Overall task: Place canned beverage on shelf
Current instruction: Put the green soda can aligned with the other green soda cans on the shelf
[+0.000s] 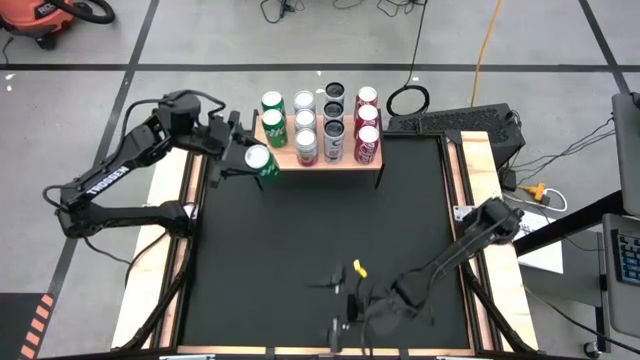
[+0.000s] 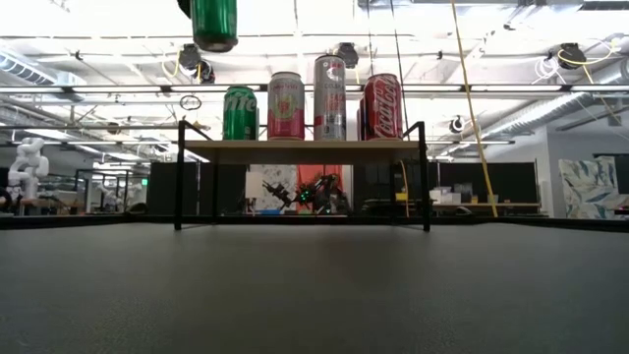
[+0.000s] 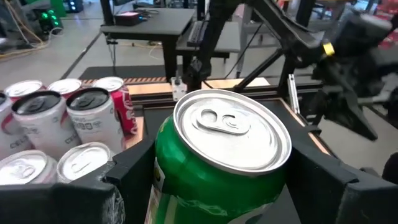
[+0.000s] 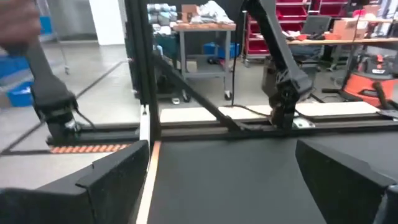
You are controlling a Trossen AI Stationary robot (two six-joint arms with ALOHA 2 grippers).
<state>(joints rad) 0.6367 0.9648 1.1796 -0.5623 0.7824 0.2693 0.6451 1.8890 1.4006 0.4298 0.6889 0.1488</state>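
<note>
The shelf [image 1: 336,164], a low wood-topped stand on black legs [image 2: 300,148], stands at the table's far edge and carries several upright cans [image 1: 306,122]. A green can [image 1: 261,163] hangs at the shelf's left front corner, above the level of the shelf's cans in the low view [image 2: 214,22]. My left gripper [image 1: 245,156] is shut on it. My right gripper [image 1: 340,302] is near the table's near edge, open, with nothing between its fingers [image 4: 217,186]. My left gripper pinches the green can's side wall [image 3: 169,163] between its two fingers [image 3: 129,173], one on each side, below the top rim. The fingers come roughly level from the table's left side. The can stands upright, its top up, lifted clear of table and shelf.
The shelf's left front part next to the green cans [image 1: 273,117] shows bare wood. A small yellow piece [image 1: 359,268] is attached to my right gripper. Wooden rails [image 1: 468,180] run along the table's sides.
</note>
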